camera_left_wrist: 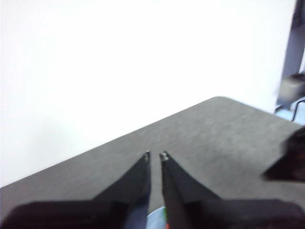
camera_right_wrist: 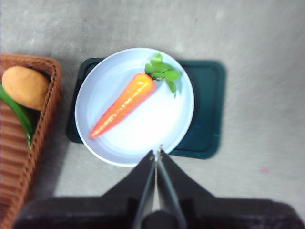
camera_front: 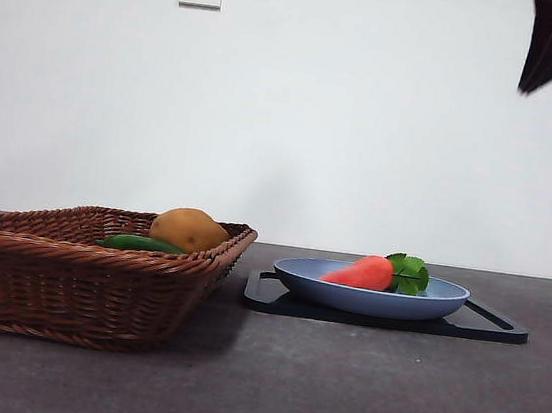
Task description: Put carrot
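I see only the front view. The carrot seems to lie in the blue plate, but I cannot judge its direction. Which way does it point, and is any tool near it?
Observer: In the right wrist view the carrot lies diagonally in the plate, thin tip toward the basket, leaves away from it.
Operator: Does the right tool touch it?
Observer: No. The right tool is above the plate's rim, jaws shut, apart from the carrot.
Operator: And the left tool?
Observer: The left tool is nearly shut and holds nothing; its camera shows mostly white wall.
Operator: What lies under the plate?
Observer: A dark tray; the plate covers its basket-side part.
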Robot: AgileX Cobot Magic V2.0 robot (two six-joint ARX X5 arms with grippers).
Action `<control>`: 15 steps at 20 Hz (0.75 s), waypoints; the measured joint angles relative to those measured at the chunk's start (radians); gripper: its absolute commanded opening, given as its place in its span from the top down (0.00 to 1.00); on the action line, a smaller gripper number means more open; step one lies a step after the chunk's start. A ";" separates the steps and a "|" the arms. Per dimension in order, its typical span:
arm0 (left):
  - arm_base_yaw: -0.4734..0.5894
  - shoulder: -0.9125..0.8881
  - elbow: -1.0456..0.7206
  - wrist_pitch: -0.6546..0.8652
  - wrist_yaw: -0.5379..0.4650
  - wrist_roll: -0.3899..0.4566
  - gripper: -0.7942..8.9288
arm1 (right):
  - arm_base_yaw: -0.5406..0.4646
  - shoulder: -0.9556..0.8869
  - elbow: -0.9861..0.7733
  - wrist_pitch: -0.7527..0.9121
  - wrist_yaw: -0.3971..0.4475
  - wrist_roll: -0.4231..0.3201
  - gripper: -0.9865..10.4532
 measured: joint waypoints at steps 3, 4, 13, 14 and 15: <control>0.095 0.000 0.000 -0.134 0.000 0.016 0.91 | 0.061 -0.112 -0.020 -0.018 0.098 -0.015 0.91; 0.133 0.002 -0.001 -0.182 -0.001 0.017 0.91 | 0.074 -0.155 -0.042 -0.009 0.114 -0.017 0.91; 0.336 -0.183 -0.156 -0.274 0.132 0.020 0.91 | 0.145 -0.600 -0.548 0.394 0.186 -0.021 0.91; 0.341 -0.237 -0.207 -0.257 0.133 0.020 0.91 | 0.145 -0.647 -0.610 0.442 0.186 -0.021 0.91; 0.348 -0.304 -0.275 -0.232 0.133 0.020 0.91 | 0.145 -0.696 -0.671 0.486 0.186 -0.021 0.91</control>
